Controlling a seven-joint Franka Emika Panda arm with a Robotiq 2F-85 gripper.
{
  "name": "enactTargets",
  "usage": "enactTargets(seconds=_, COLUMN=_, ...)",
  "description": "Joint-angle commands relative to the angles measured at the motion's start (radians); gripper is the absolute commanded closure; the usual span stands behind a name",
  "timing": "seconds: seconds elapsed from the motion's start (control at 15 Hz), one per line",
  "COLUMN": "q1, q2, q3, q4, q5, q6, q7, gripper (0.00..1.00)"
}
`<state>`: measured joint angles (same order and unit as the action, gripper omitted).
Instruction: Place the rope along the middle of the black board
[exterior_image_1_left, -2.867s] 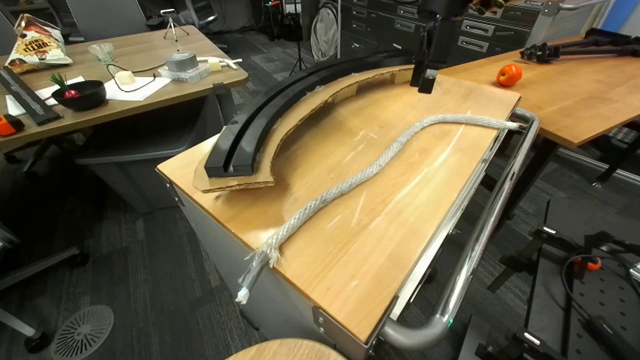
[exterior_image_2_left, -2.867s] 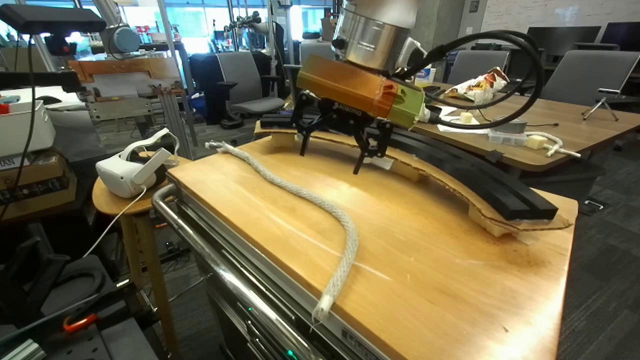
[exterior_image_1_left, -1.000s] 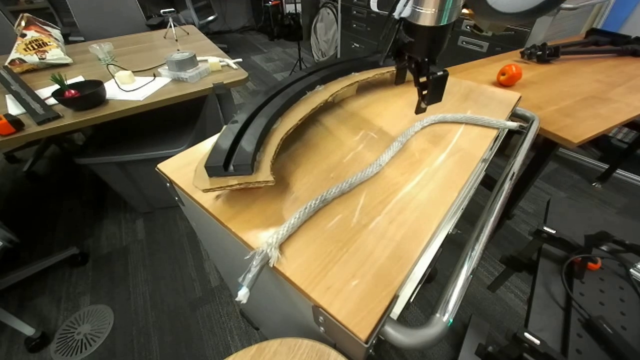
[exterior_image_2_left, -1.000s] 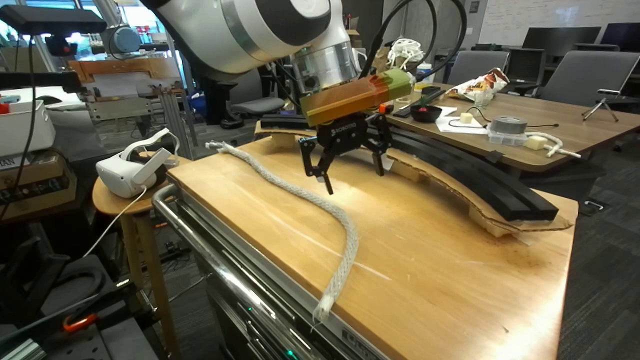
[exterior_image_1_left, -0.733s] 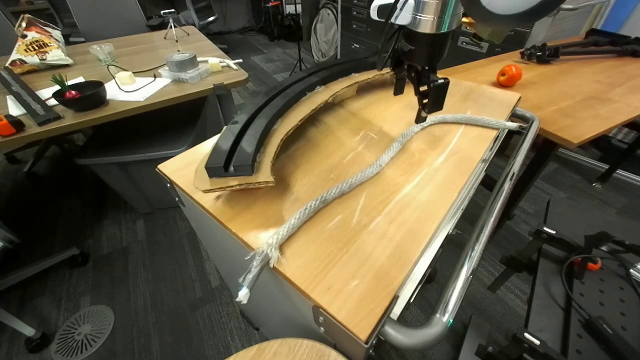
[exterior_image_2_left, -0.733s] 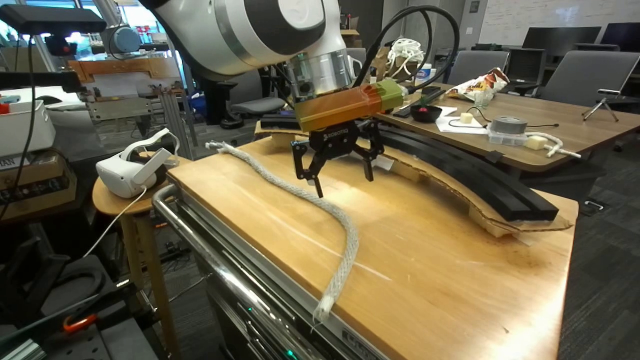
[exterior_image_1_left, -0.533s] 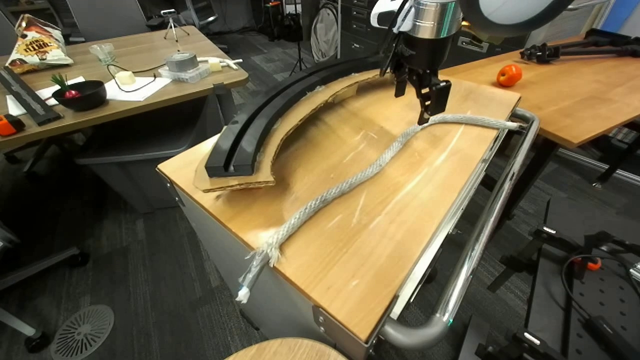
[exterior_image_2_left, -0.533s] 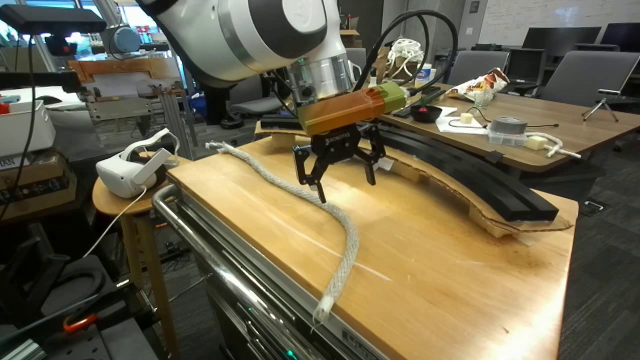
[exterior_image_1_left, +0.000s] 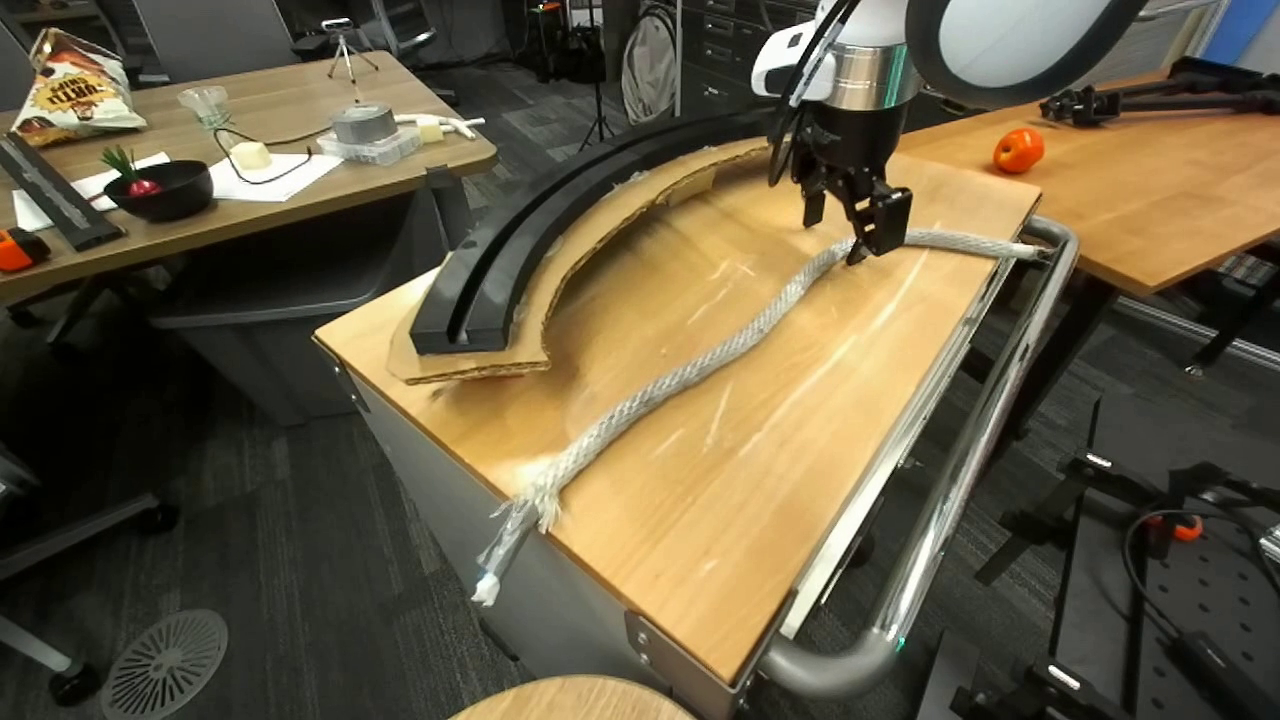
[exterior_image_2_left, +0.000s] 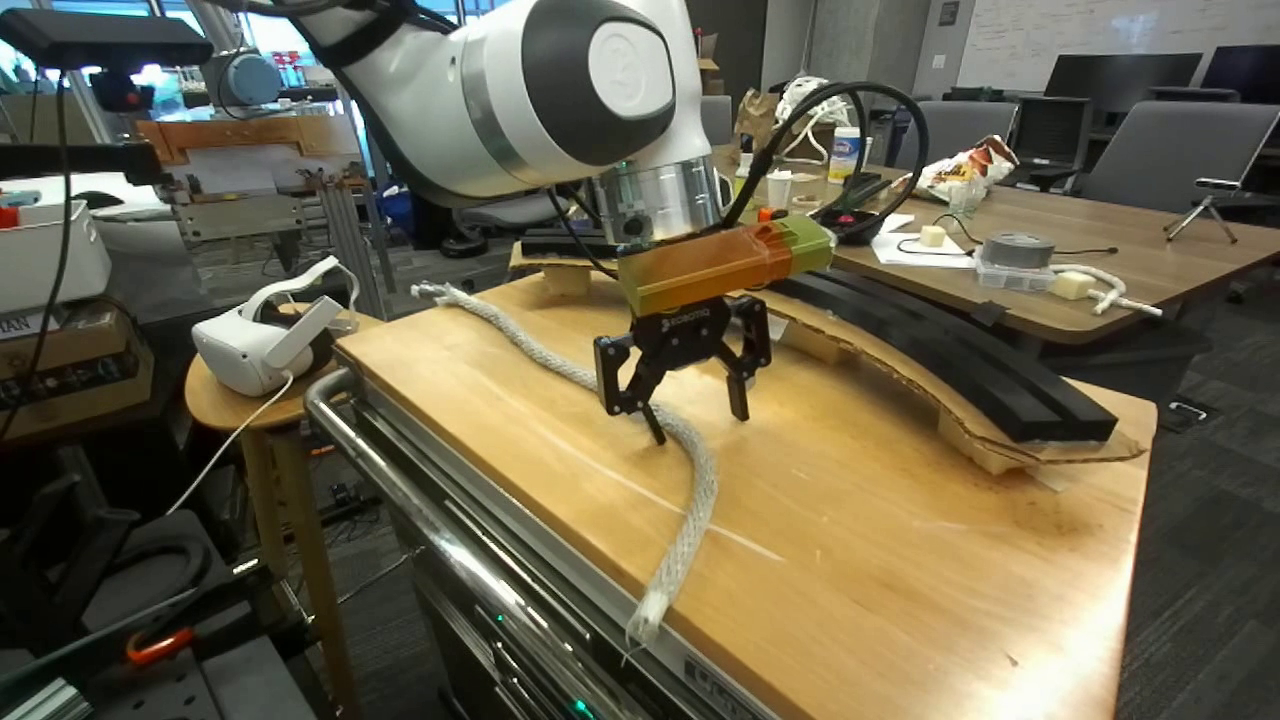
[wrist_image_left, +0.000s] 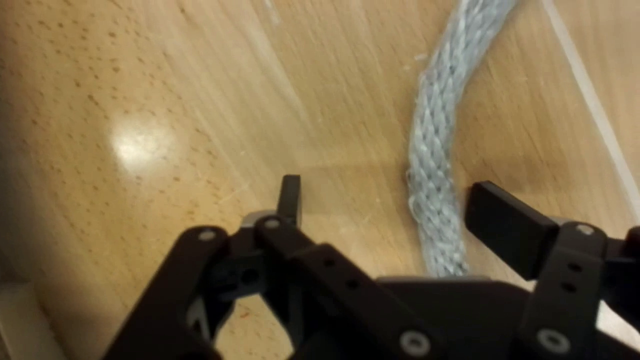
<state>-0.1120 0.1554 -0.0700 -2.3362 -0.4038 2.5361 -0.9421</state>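
Both jaws of the gripper (exterior_image_2_left: 699, 428) stand wide apart, low over the tabletop (exterior_image_2_left: 880, 560), straddling the rope (exterior_image_1_left: 690, 374) without gripping it. In the wrist view the rope runs between the fingers (wrist_image_left: 505, 225), just beside one and well apart from the other. Whether the fingertips touch the tabletop I cannot tell. The rope lies in a loose S across the tabletop, one frayed end hanging over the edge in an exterior view, the other reaching the edge by the rail (exterior_image_1_left: 963, 470). Well apart from the rope, the board (exterior_image_1_left: 555, 200) curves on cardboard (exterior_image_1_left: 532, 318), its channel facing up. A headset (exterior_image_2_left: 245, 350) rests on a stool (exterior_image_2_left: 220, 407)
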Motion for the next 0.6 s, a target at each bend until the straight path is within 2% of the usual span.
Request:
enactTargets(seconds=0.0, q1=-0.018, q2=0.017, q3=-0.001, q4=0.019, q5=0.044, q6=0.007, q7=-0.073, gripper=0.48)
enactTargets(seconds=0.2, q1=-0.027, q2=0.018, q3=0.001, q4=0.033, q5=0.090, q6=-0.002, q7=-0.107, gripper=0.73)
enactTargets(seconds=0.4, q1=-0.022, q2=0.015, q3=-0.004, q4=0.050, q5=0.079, q6=-0.025, q7=-0.098, gripper=0.95)
enactTargets(seconds=0.53, q1=-0.015, q2=0.010, q3=-0.006, q4=0.065, q5=0.058, q6=-0.055, q7=-0.084, gripper=1.00)
